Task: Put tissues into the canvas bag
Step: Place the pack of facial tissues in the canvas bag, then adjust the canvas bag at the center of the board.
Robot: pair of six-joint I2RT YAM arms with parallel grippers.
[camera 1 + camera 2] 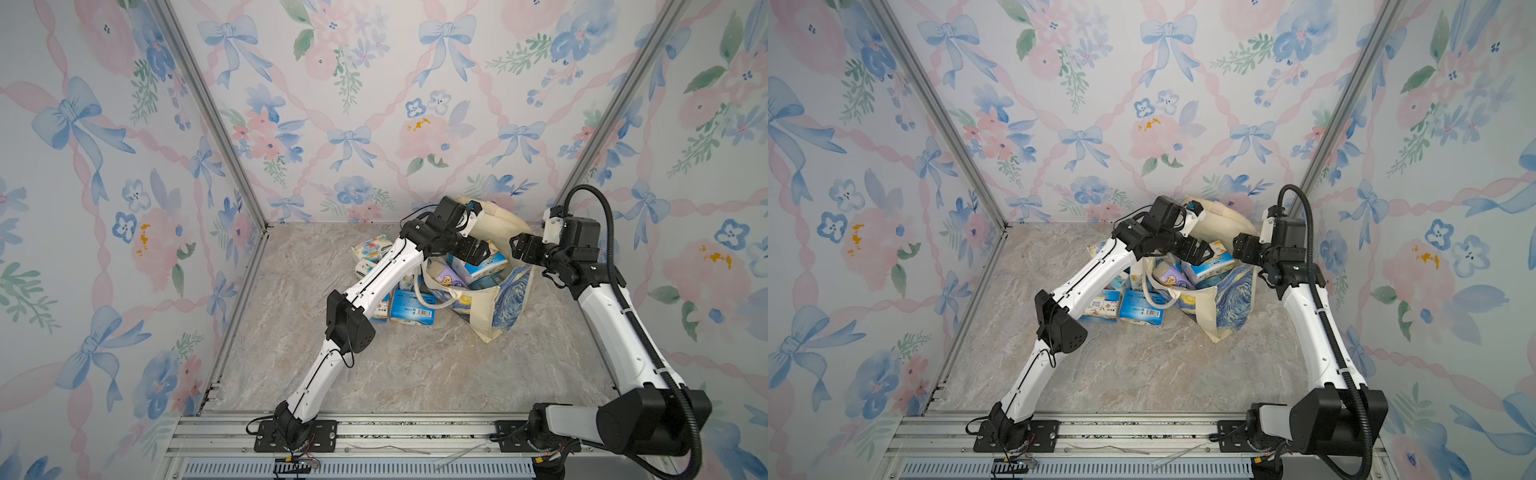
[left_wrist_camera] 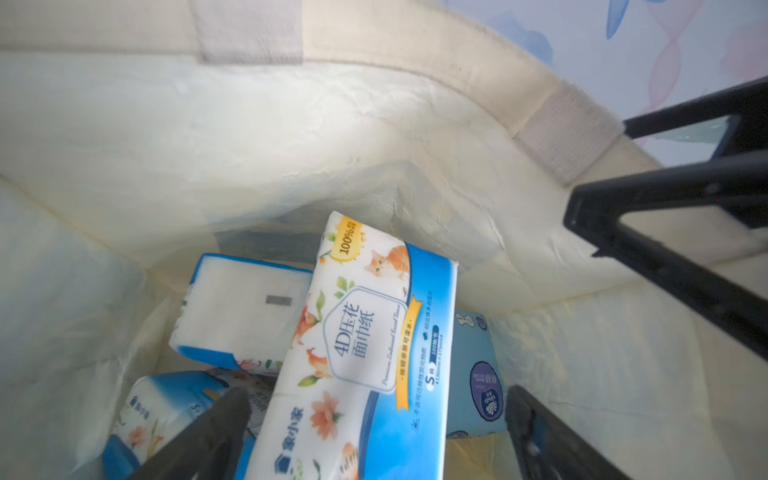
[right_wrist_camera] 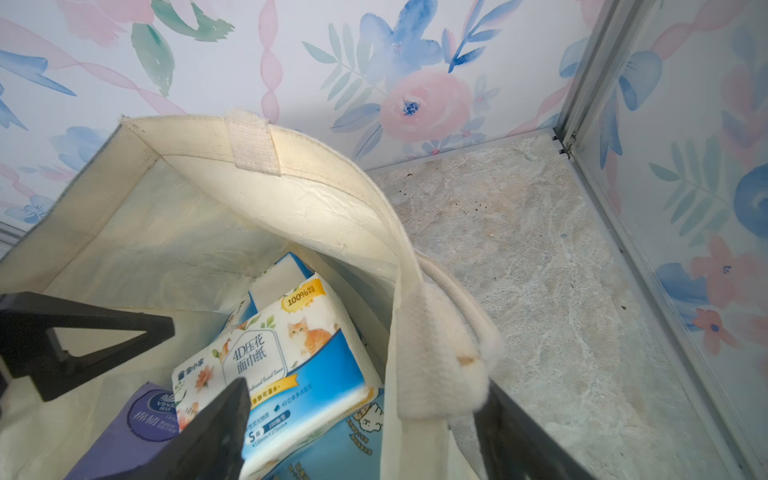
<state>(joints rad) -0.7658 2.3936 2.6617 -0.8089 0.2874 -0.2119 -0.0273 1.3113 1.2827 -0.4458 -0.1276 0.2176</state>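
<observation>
Left wrist view: left gripper [image 2: 374, 399] wide open, empty, over the cat-print pack [image 2: 365, 332] inside the canvas bag [image 2: 291, 145]. Your right gripper [image 3: 363, 388] is open, astride its rim. Other tissues [image 1: 411, 309] on tabletop [image 1: 415, 374] look light, squashy and slick-wrapped; pinch across the long sides, mid-pack.

Bright even light, soft shadows, bowed edges

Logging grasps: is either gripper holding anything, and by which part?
Nothing is held. Left gripper is open above the cat-print pack; right gripper straddles the canvas bag rim, open.
</observation>
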